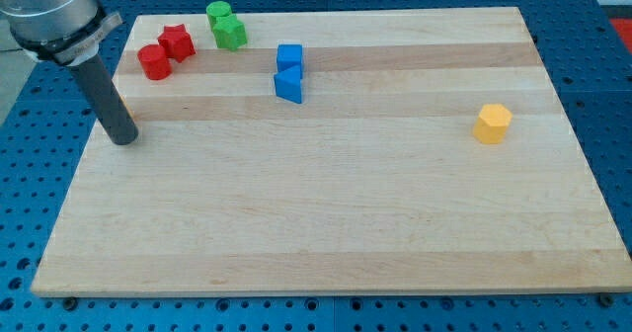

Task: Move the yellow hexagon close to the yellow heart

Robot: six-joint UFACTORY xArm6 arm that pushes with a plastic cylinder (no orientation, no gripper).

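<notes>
Over at the left edge of the wooden board [326, 223] the arm comes down from the view's top left corner, and my tip [124, 139] rests on the wood just inside that edge; it is a plain dark rod, so there are no fingers to be apart or together. A sliver of orange-yellow [129, 114] peeks out right beside the rod, possibly the yellow heart, though it is mostly hidden and I cannot tell its shape. Near the top left corner sit a red cylinder [153, 61] and a red star-like block [177, 41], touching or nearly so. Just to their right, by the top edge, two green blocks [226, 24] huddle together, shapes unclear. Further right, two blue blocks [288, 71] stand one against the other. The yellow hexagon [492, 124] sits alone near the right edge, well apart from my tip and from every other block
</notes>
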